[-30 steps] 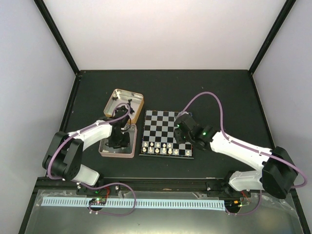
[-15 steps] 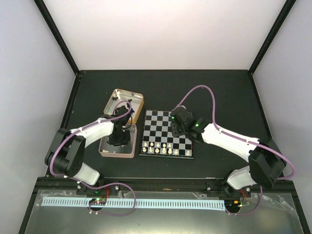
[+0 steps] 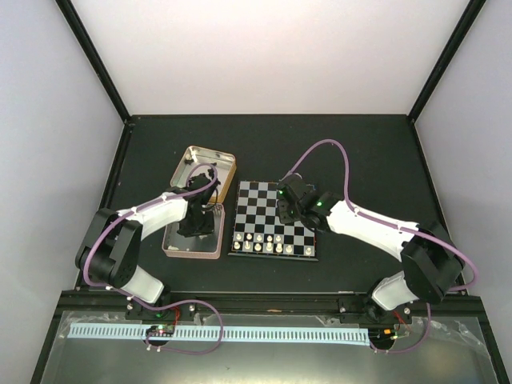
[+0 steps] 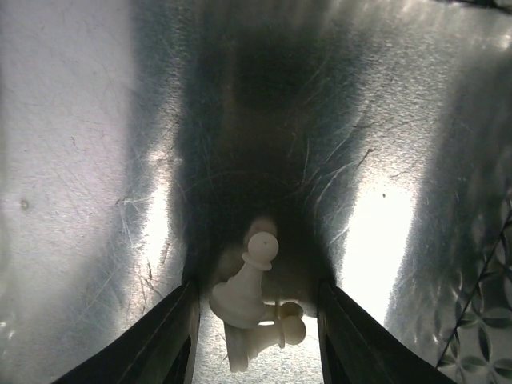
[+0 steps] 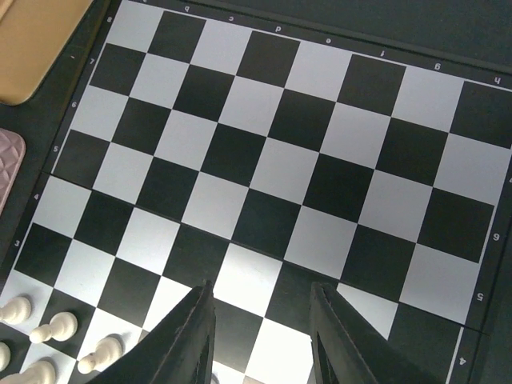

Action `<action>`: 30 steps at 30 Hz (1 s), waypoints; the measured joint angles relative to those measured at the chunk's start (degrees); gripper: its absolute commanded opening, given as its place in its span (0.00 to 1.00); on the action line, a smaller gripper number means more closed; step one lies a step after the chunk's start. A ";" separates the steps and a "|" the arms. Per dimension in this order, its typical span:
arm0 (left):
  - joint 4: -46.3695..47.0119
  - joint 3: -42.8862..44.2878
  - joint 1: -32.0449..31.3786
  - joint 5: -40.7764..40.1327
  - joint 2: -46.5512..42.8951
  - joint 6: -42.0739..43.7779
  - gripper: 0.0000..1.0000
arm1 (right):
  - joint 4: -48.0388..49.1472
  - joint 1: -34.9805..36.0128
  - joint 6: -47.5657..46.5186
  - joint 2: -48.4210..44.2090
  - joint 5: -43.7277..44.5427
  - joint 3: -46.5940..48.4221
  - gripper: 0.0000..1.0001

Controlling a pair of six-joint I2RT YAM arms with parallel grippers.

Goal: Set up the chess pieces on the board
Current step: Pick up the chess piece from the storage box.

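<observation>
Two smooth cream-white pawns point(image 4: 248, 288) lie tipped together on the scratched, shiny floor of a metal tin point(image 4: 80, 160), between the left jaws, which stand apart. The right jaws, also apart and empty, hover over the glossy grey-and-black chequered board point(image 5: 264, 160). More white pieces point(image 5: 60, 324) stand in its nearest rows.

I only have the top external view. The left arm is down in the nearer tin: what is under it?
Observer: A cream-white pawn lying tilted across a second cream-white piece, on the metal floor of the tin.
Operator: Gripped?
Observer: No. The left fingers stand open either side, not clamped on them.
Operator: Is the right arm carrying anything?
Observer: No. The right fingers are open and empty, over bare squares of the chessboard.
</observation>
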 measured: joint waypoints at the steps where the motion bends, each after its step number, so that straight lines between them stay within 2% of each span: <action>1: 0.00 0.00 0.00 -0.20 -0.02 0.11 0.46 | 0.22 0.00 0.17 0.00 -0.11 0.00 0.33; 5: -0.02 0.24 0.02 -1.16 0.00 0.44 0.47 | 1.11 0.00 0.81 0.44 -0.68 0.20 0.33; 11: 0.24 1.16 0.02 -3.23 0.00 0.96 0.34 | 1.66 0.00 1.07 0.63 -1.31 0.22 0.33; 18: 0.22 1.36 0.02 -4.52 0.04 1.38 0.25 | 1.68 0.00 1.05 0.63 -1.38 0.22 0.32; 27: 0.20 1.36 0.26 -4.52 1.44 1.49 0.22 | 1.73 0.00 1.05 0.63 -1.40 0.22 0.32; 30: 0.24 1.40 0.26 -4.44 1.62 1.46 0.18 | 1.73 0.00 1.05 0.63 -1.40 0.22 0.32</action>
